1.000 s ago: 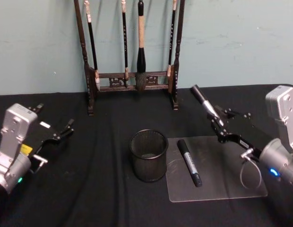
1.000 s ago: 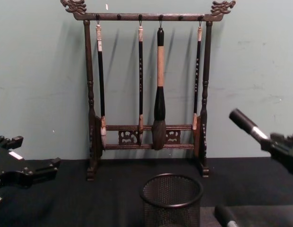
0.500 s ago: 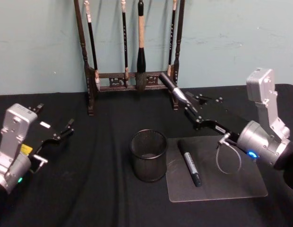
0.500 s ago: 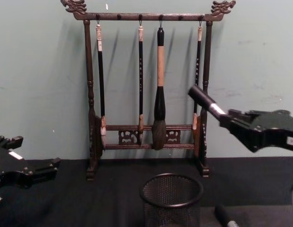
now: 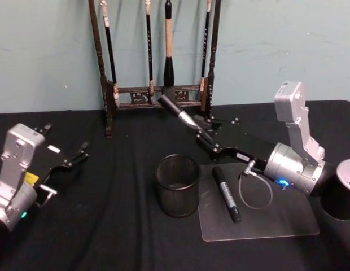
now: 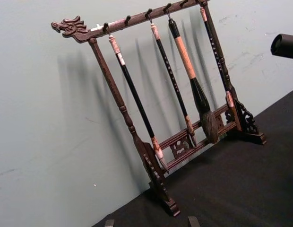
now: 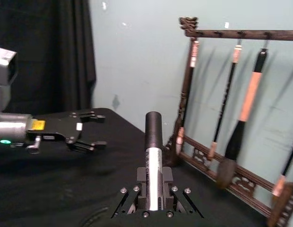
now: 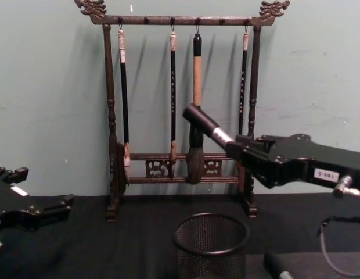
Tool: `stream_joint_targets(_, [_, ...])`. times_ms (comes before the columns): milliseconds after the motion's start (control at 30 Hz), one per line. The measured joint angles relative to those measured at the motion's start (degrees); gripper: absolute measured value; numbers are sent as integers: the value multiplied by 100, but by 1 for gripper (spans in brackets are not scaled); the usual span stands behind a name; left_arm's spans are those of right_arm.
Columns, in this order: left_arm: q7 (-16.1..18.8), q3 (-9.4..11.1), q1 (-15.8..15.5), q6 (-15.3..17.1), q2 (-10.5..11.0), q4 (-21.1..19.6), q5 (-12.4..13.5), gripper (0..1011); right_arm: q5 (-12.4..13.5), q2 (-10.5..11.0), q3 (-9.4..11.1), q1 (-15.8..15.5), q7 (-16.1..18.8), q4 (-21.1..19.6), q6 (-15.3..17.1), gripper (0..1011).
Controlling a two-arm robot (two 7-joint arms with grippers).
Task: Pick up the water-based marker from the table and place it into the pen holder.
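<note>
Marker (image 5: 179, 114) slants in the right gripper's (image 5: 206, 134) clamp, above and just behind the holder (image 5: 176, 199), long axis tilted, free end uppermost; left gripper (image 5: 73, 161) idles well left of the holder, jaws apart

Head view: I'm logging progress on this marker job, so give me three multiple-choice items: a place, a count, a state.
1. The loose black marker lies, relative to the round black wire-mesh cup: A inside it; B on the clear plastic sheet to its right; C behind it.
2. Brushes hanging on the tall dark wooden rack: A two; B six; C four.
3. The right tool is: A shut on a second black marker; B open; C shut on a brush.
B: it rests on that sheet. C: four hang. A: it clamps the barrel.
</note>
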Motion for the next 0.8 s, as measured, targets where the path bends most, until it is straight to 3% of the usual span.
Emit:
stream_joint_targets(300, [0, 0, 0, 0, 0, 0, 0, 1009, 152, -82, -268, 201, 255, 298, -117, 203])
stream_joint_targets(800, [0, 0, 0, 0, 0, 0, 0, 1009, 263, -204, -581, 405, 294, 687, -177, 203])
